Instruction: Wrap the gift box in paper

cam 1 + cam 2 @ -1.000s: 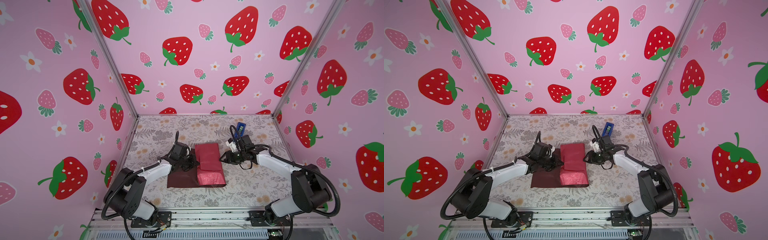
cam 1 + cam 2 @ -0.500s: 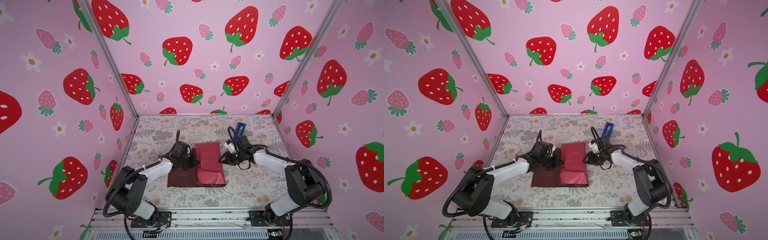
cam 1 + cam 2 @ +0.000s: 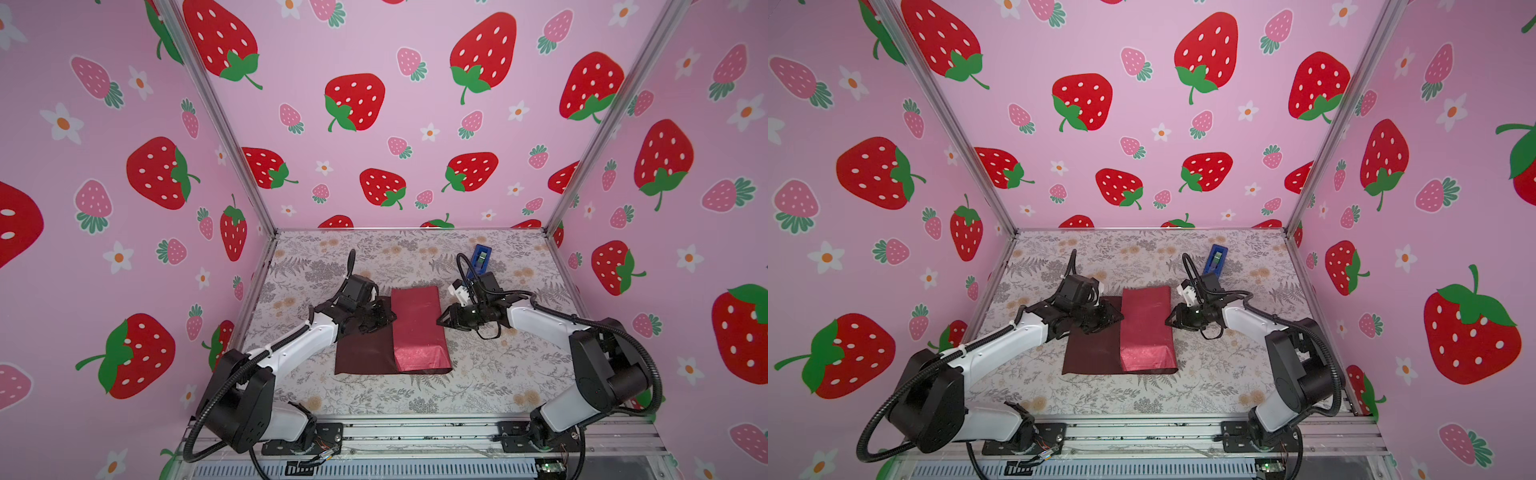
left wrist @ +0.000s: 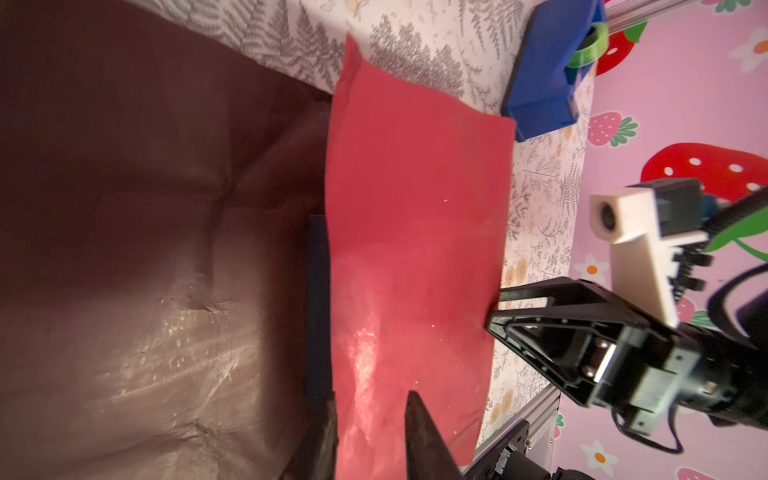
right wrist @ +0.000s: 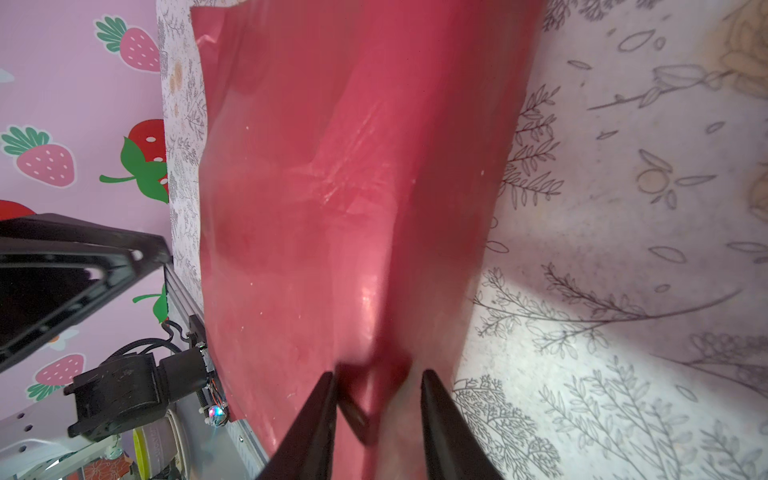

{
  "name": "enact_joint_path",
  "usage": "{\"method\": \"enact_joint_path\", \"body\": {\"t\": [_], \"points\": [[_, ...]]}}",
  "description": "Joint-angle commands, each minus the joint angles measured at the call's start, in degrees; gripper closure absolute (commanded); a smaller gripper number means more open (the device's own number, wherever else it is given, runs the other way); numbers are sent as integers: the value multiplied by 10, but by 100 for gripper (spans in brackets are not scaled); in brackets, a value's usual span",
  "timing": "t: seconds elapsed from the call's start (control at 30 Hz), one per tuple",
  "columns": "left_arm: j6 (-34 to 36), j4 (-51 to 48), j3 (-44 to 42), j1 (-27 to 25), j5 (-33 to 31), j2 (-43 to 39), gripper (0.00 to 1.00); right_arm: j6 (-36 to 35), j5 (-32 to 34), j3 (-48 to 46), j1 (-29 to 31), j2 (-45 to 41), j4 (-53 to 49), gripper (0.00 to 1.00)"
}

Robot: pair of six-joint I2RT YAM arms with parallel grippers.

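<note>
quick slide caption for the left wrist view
Crimson paper flap folded over the gift box, one dark box edge showing; right fingers at the flap's edge, blue tape dispenser nearby.

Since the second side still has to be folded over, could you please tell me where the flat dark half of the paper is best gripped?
Take the paper by the dark half's free left edge, coming in low from the left. That half lies flat on the table, so the edge needs lifting from beneath. Its other side runs under the box and the red flap.
</note>
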Motion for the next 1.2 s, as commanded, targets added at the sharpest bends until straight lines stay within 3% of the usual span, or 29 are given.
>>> {"method": "enact_joint_path", "body": {"t": [0.0,0.17,0.4,0.7,0.93,1.17], "points": [[3,-37,34,-12,-11,-6,68,-4,29,-19,-1,5,-17,64],[1,-43,59,-42,0,35,68,-2,29,-21,-1,5,-14,64],[18,-89,64,-39,-57,53,67,-1,27,-23,-1,0,-13,64],[2,-2,23,-16,6,77,62,1,26,-26,-1,-2,-8,65],[-8,26,11,-9,8,83,60,3,26,-29,-1,-8,-8,64],[-8,43,8,-5,7,70,80,4,25,-32,-1,-12,-7,65]]}}
